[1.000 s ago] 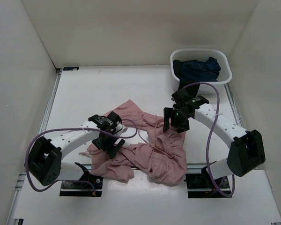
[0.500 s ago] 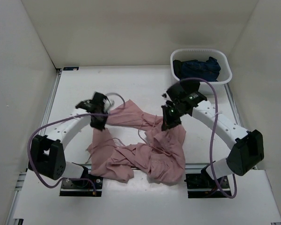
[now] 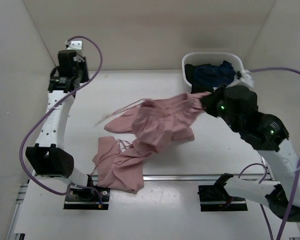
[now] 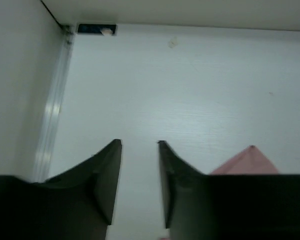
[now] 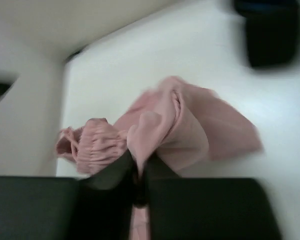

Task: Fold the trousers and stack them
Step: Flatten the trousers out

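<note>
One pair of trousers (image 3: 160,122), clenched in my right pincer (image 5: 139,162). Only the left wrist view shows my left pincer (image 4: 139,145) parted, empty.

The left gripper (image 4: 140,145) was down on the trousers (image 3: 160,122) in the middle of the frame. Now it is high in the upper left, with nothing between its fingers. The right gripper (image 5: 139,167) has pinched the trousers and pulled them up toward the right, so they hang stretched out, not bunched low.
</note>
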Robot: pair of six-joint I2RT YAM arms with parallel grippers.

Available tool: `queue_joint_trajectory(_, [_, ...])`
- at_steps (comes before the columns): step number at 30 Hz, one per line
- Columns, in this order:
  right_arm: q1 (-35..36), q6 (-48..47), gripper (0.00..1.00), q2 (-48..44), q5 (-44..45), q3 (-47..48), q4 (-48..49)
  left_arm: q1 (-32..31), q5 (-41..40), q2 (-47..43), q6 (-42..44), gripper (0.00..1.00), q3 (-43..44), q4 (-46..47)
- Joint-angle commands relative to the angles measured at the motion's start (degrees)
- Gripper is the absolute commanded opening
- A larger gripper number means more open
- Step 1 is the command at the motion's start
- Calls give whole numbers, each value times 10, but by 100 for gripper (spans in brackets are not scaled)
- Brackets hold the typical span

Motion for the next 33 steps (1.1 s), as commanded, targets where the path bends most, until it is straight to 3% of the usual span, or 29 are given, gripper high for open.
queue_joint_trajectory(1, [-14, 245, 26, -66, 417, -81, -235, -63, 1, -5, -2, 53, -59, -67])
queue_joint_trajectory(2, [-14, 281, 66, -80, 451, -100, -318, -75, -5, -11, -2, 64, -84, -76])
queue_joint_trajectory(3, [-14, 330, 77, -103, 477, -135, -347, -88, -5, -18, -2, 73, -109, -77])
queue_joint_trajectory(4, [-14, 321, 85, -115, 502, -155, -372, -112, -21, -30, -2, 85, -159, -82])
queue_joint_trajectory(6, [-21, 331, 99, -145, 510, -185, -372, -133, -27, -35, -2, 91, -200, -103])
queue_joint_trajectory(8, [-21, 311, 99, -151, 503, -209, -318, -156, -27, -29, -2, 95, -244, -128])
queue_joint_trajectory(14, [-21, 4, 99, -61, 358, -222, -133, -180, 27, -13, -2, 100, -306, -212])
queue_joint_trajectory(17, [-21, -134, 99, 29, 184, -204, -52, -229, 95, -38, -2, 100, -344, -229])
queue_joint_trajectory(22, [-45, -127, 99, 254, 62, -113, -85, -274, 100, -35, -2, 100, -447, -219])
queue_joint_trajectory(24, [-77, -111, 99, 318, 21, -96, -75, -280, 51, -28, -2, 100, -475, -188])
queue_joint_trajectory(28, [-138, -84, 99, 373, -77, -115, -17, -280, -64, -22, -2, 100, -519, -84])
queue_joint_trajectory(32, [-156, -79, 99, 429, -132, -142, 6, -258, -52, -50, -2, 100, -487, -70])
queue_joint_trajectory(33, [-156, -79, 91, 435, -139, -149, 15, -249, -43, -59, -2, 100, -477, -70])
